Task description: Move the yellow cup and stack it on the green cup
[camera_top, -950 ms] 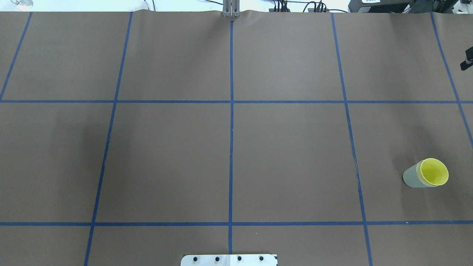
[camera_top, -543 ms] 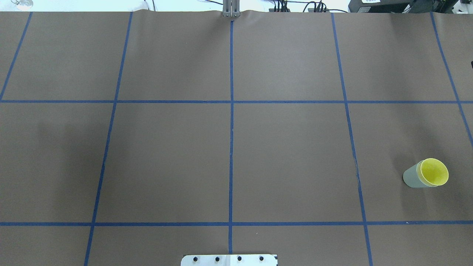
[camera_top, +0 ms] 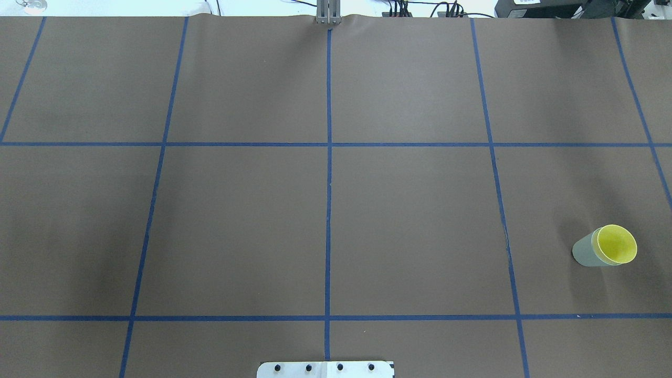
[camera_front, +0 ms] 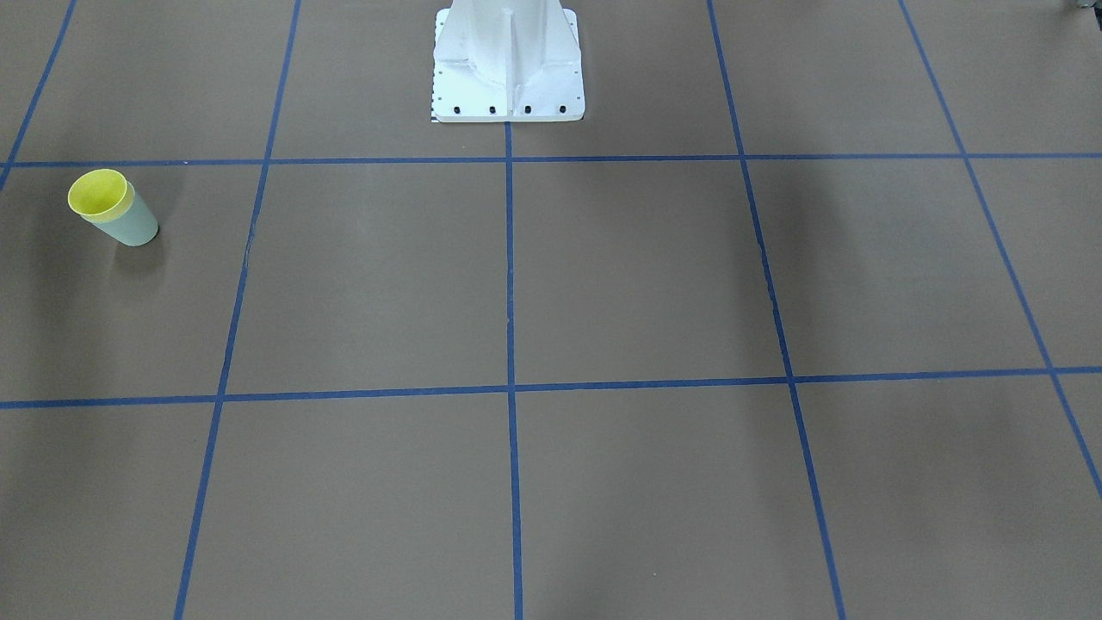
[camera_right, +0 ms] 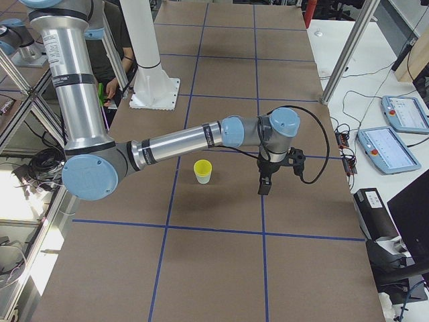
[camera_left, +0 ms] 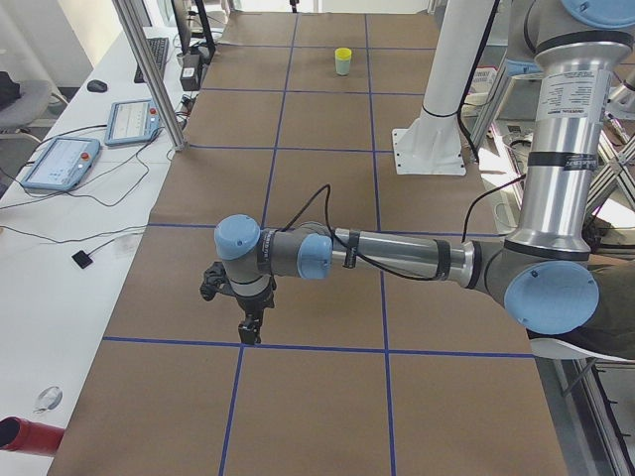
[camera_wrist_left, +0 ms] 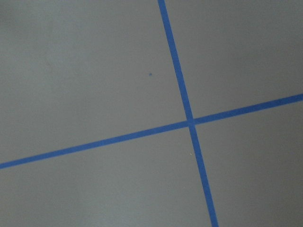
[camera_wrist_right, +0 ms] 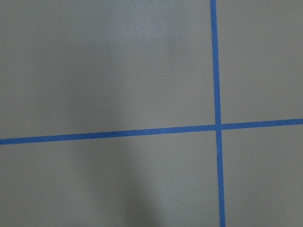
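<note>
Across the whole scene a brown counter (camera_top: 409, 210) is spread, divided into squares by blue tape lines (camera_top: 328, 210). Over it the left arm (camera_left: 397, 256) and the right arm (camera_right: 181, 142) are stretched out low. The left pincer (camera_left: 248, 322) and the right pincer (camera_right: 264, 184) are pointed down and are seen only from the side, so released or clenched cannot be told. On the robot's right side the green cup (camera_top: 583, 253) is stood upright, near but apart from the right pincer. The yellow cup (camera_top: 617, 245) is nested inside it.
</note>
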`<move>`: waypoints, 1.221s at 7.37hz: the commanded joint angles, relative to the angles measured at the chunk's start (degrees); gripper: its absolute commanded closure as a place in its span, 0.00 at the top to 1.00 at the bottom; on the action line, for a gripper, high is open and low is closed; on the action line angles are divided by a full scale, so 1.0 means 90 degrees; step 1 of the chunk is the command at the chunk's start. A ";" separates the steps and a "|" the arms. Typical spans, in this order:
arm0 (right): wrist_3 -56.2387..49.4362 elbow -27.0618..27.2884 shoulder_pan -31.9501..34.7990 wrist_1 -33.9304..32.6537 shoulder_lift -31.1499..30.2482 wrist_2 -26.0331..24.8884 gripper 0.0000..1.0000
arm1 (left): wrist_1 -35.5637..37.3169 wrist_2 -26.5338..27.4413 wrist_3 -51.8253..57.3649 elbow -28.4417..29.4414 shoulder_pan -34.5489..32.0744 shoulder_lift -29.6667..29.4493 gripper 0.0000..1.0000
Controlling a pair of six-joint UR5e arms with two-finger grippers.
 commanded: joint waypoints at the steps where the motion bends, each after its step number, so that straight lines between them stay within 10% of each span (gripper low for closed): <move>1: -0.0019 0.0037 0.0004 0.0011 -0.0089 -0.0011 1.00 | 0.0116 -0.0277 -0.0063 -0.0882 -0.0074 0.0920 1.00; 9: -0.0019 0.0623 -0.0006 0.0050 -0.0957 -0.0011 1.00 | 0.0077 -0.0248 -0.0324 -0.0903 -0.0054 0.0699 1.00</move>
